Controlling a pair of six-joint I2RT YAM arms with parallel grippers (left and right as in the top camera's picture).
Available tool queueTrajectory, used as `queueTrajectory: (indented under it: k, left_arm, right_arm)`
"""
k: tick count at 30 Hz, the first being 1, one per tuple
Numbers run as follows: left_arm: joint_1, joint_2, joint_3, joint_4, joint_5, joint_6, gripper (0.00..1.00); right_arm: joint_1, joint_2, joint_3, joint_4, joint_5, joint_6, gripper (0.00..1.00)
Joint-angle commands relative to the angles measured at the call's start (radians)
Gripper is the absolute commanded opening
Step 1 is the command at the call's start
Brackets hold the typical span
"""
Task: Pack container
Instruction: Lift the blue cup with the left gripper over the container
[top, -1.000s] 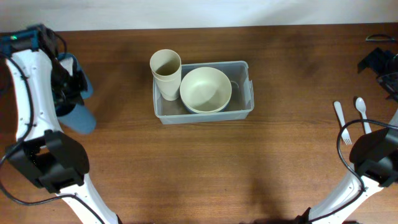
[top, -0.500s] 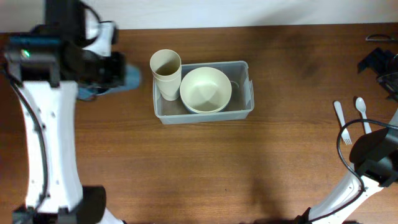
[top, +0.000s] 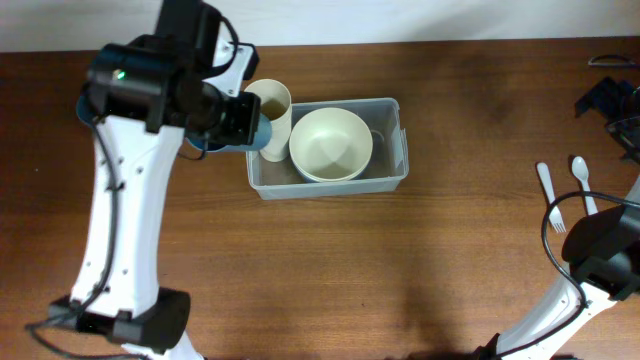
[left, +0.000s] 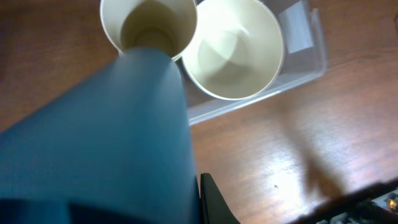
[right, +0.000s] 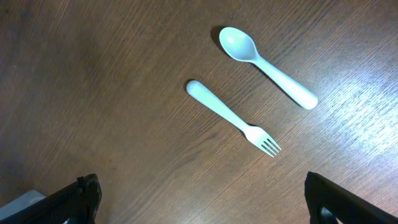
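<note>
Container (top: 390, 150) sitting mid-surface toward far edge, bowl (top: 330, 143) lying inside. Thin clear plastic, judged light, flexing, slippery; gripping rim likely best. Left claw (top: 240, 122) clamping blue cup (left: 112, 143); right claw (right: 199, 208) gaping wide.

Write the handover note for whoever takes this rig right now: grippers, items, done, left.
Left gripper: shut on the blue cup, held by the cream cup's mouth.
Right gripper: open, empty, above the fork and spoon.
Container: mid-table, with the cream cup at one end and the cream bowl beside it.
Done: cream cup and bowl packed.
Left: blue cup, probably nested into the cream cup; then fork and spoon from the table.
</note>
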Motion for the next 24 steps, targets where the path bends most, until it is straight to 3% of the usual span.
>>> queueTrajectory:
  k: [1, 10, 24]
  left_arm:
    - [-0.032, 0.064, -0.003, 0.0, -0.008, -0.013, 0.02]
    - [-0.06, 0.153, -0.003, 0.0, -0.007, -0.013, 0.02]
    - [-0.059, 0.118, 0.0, -0.031, -0.007, -0.013, 0.01]
  right_arm:
    - [0.002, 0.0, -0.006, 0.002, 0.005, 0.009, 0.99]
    - [0.002, 0.0, -0.006, 0.002, 0.005, 0.009, 0.99]
    - [0.002, 0.0, -0.006, 0.002, 0.005, 0.009, 0.99]
